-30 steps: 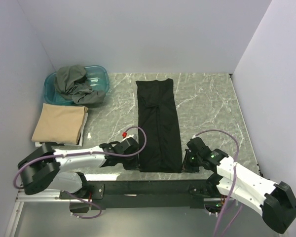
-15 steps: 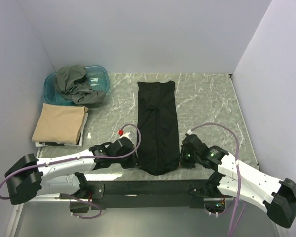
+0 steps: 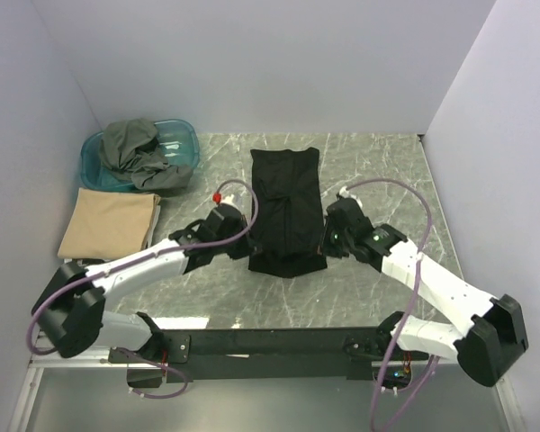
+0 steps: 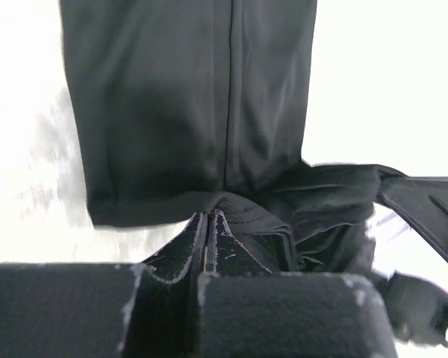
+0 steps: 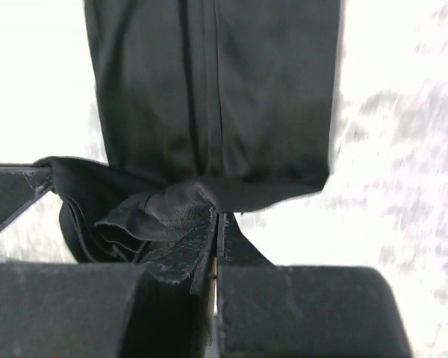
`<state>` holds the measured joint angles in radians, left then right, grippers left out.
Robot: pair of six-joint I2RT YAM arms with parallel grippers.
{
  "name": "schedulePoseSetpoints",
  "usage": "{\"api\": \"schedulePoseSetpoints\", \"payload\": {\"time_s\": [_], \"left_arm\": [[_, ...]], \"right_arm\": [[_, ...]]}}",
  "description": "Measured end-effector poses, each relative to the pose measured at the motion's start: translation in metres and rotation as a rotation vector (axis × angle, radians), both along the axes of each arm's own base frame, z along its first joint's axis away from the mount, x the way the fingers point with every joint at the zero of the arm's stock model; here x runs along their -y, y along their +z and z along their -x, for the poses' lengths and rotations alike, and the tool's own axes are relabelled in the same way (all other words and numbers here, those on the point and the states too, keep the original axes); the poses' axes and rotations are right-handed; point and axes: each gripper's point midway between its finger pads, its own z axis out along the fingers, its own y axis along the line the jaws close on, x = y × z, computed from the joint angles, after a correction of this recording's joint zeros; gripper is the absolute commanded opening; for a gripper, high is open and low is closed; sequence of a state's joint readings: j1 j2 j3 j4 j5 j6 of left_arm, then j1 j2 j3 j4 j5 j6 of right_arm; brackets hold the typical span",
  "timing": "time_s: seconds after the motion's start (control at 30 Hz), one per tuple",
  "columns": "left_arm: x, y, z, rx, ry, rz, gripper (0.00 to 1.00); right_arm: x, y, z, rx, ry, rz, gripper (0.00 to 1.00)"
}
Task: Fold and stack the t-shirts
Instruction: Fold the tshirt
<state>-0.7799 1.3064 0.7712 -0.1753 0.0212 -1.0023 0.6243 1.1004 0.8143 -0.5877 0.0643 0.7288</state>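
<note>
Pinching the black t-shirt (image 3: 285, 193) are left end effector (image 3: 245, 252) and right end effector (image 3: 322, 246).

Tub (image 3: 182, 144): translucent teal plastic, in the far-left corner of the tabletop, close to the back wall and near the left wall.
Tabletop (image 3: 378, 189): grey-green marble pattern with pale veins; in both wrist views it is washed out to near white.
Back wall (image 3: 270, 72): plain pale panel, standing along the tabletop's far edge.
Side walls: same pale panels, the left (image 3: 27, 135) and the right (image 3: 495, 135), closing in the tabletop.
Bar (image 3: 270, 343): black, running across the near edge of the tabletop.
Below the bar: a dull grey surface (image 3: 252, 405).
</note>
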Motion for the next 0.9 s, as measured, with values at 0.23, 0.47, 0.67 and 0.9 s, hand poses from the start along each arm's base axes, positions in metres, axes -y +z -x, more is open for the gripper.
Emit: {"api": "schedulePoseSetpoints", "payload": {"time_s": [0.23,0.47,0.67,0.9], "left_arm": [[-0.002,0.016,-0.054,0.064,0.055,-0.008,0.00],[-0.005,0.035,-0.098,0.141,0.112,-0.022,0.00],[-0.013,0.028,-0.121,0.143,0.138,-0.056,0.00],[-0.019,0.008,-0.145,0.113,0.157,-0.088,0.01]], "right_arm": [[0.008,0.014,-0.057,0.057,-0.063,0.036,0.00],[0.013,0.017,-0.100,0.077,-0.085,0.058,0.00],[0.011,0.011,-0.126,0.066,-0.081,0.059,0.00],[0.015,0.001,-0.142,0.044,-0.085,0.063,0.00]]}}
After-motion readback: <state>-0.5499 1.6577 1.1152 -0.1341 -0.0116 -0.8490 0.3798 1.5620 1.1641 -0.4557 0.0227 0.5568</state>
